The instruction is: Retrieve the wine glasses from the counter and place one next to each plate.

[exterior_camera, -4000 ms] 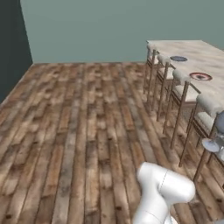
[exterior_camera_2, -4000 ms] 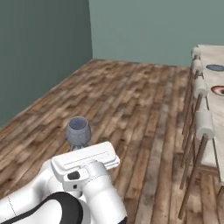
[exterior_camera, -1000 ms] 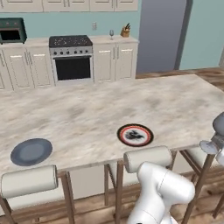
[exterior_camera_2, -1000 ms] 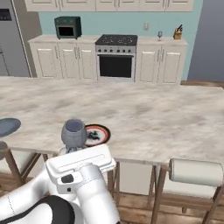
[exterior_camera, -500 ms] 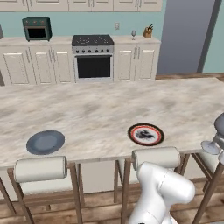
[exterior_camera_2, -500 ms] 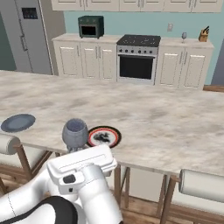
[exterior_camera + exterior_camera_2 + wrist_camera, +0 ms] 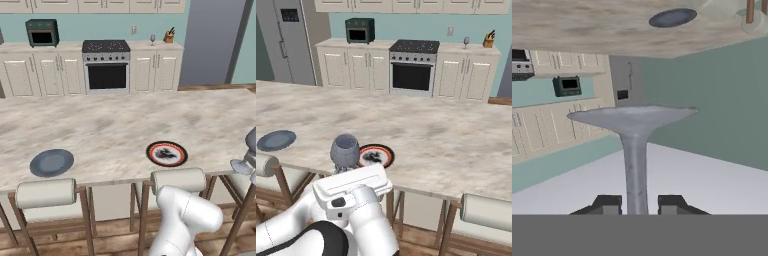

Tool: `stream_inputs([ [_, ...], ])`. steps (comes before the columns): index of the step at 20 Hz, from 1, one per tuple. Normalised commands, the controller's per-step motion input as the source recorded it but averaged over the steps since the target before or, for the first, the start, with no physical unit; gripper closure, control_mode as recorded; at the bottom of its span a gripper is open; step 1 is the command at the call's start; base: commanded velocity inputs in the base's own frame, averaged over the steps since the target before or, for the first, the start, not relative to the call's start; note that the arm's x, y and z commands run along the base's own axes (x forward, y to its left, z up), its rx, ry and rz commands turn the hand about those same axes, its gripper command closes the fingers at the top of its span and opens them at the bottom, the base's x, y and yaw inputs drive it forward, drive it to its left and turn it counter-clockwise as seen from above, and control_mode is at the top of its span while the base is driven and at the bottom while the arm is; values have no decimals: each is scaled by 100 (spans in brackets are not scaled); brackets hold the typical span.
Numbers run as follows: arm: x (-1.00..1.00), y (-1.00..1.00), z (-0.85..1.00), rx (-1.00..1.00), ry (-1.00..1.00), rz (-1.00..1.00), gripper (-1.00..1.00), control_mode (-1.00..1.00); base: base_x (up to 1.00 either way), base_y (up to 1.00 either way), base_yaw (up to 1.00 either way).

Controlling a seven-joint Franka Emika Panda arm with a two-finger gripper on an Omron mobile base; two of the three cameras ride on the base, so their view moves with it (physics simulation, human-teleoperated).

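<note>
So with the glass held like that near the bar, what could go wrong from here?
1. The pincer pinches only the thin stem of the wine glass; a jolt could make it slip or swing.
2. The padded stool stands between the base and the bar top, so the arm may brush it when reaching in.
3. The black-rimmed plate lies near the bar edge; set down carelessly, the glass foot could land on its rim and tip.

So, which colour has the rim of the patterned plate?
Black on the patterned plate, best seen in the left base view.
</note>
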Motion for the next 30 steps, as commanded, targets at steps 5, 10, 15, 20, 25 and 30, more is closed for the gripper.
stream_inputs([
  [5, 26, -8, 0, -5, -3, 7, 100, -100, 0, 0, 0],
  [10, 26, 0, -22, -19, -6, 13, 100, -100, 0, 0, 0],
  [15, 37, -33, -27, -29, 0, 22, 100, -100, 0, 0, 0],
  [20, 47, -64, 2, -13, 8, 16, 100, -100, 0, 0, 0],
  [25, 53, -64, 1, -1, 2, 14, 100, -100, 0, 0, 0],
  [30, 65, -12, -5, 0, -4, 23, 100, -100, 0, 0, 0],
])
